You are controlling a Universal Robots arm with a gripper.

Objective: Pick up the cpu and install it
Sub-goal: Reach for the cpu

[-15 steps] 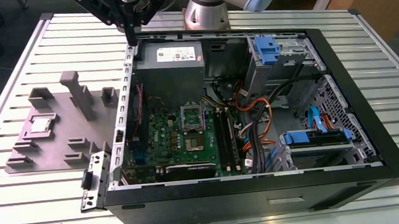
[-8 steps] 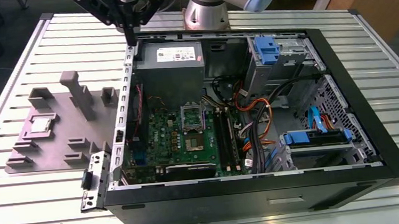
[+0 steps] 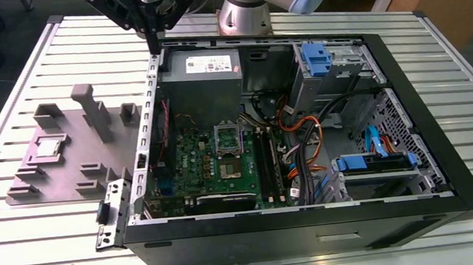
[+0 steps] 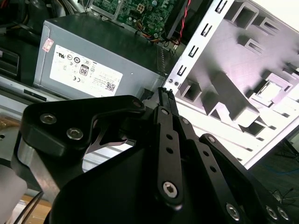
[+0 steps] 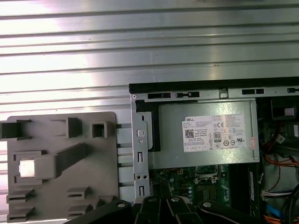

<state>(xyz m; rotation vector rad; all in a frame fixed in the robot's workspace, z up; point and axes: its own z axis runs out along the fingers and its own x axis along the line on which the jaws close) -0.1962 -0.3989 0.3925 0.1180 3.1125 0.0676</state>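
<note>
Overhead, black fingers (image 4: 164,122) clenched empty, shiny square cpu (image 3: 49,148) on grey moulded tray (image 3: 65,179)

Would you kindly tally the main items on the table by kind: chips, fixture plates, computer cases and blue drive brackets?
cpu: 1
grey fixture plate: 1
open computer case: 1
blue drive brackets: 2
Total: 5

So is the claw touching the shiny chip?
Apart. In the exterior view the gripper hangs near the case corner; the cpu lies on the grey tray.
</note>
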